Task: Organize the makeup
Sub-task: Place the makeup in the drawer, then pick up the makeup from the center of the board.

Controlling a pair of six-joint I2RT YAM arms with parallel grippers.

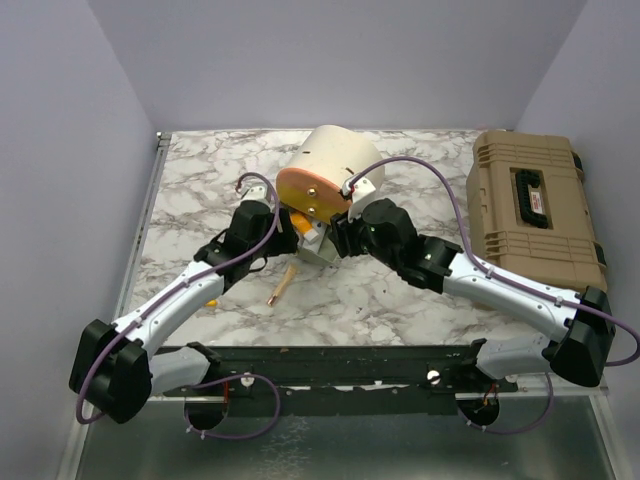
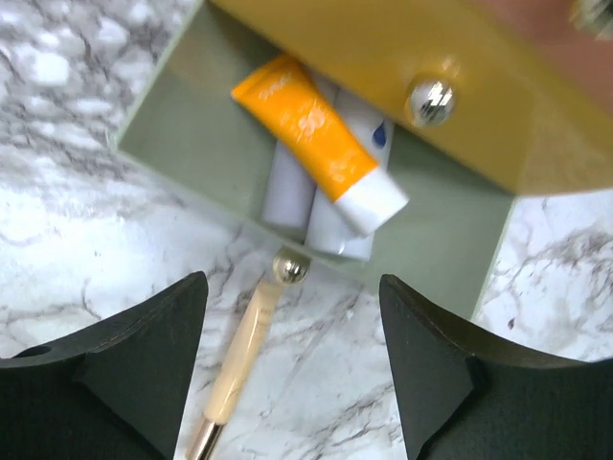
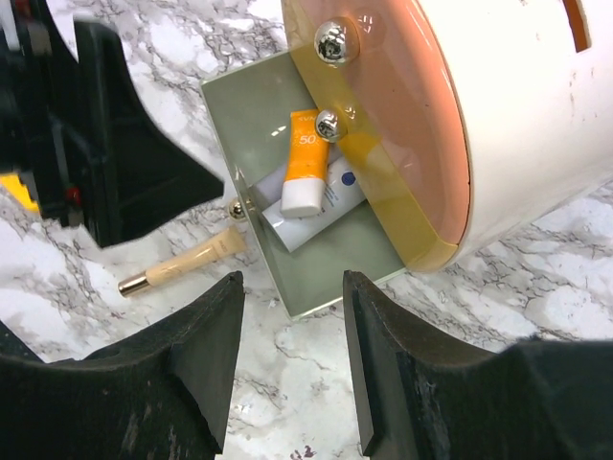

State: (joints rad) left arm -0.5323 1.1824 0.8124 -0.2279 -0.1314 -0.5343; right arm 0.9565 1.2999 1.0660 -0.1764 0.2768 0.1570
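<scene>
On the marble table [image 1: 200, 190], left gripper [image 2: 292, 297] and right gripper [image 3: 292, 280] gape empty; the left should straddle the beige tube [image 2: 239, 355] beside the drawer [image 2: 192, 134] crosswise.

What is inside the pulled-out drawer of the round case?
An orange tube lies on top of several white tubes. The back of the drawer is hidden under the amber lid.

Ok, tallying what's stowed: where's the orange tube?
Upper centre of the left wrist view: the orange tube lies in the case's open drawer, atop the white tubes.
</scene>
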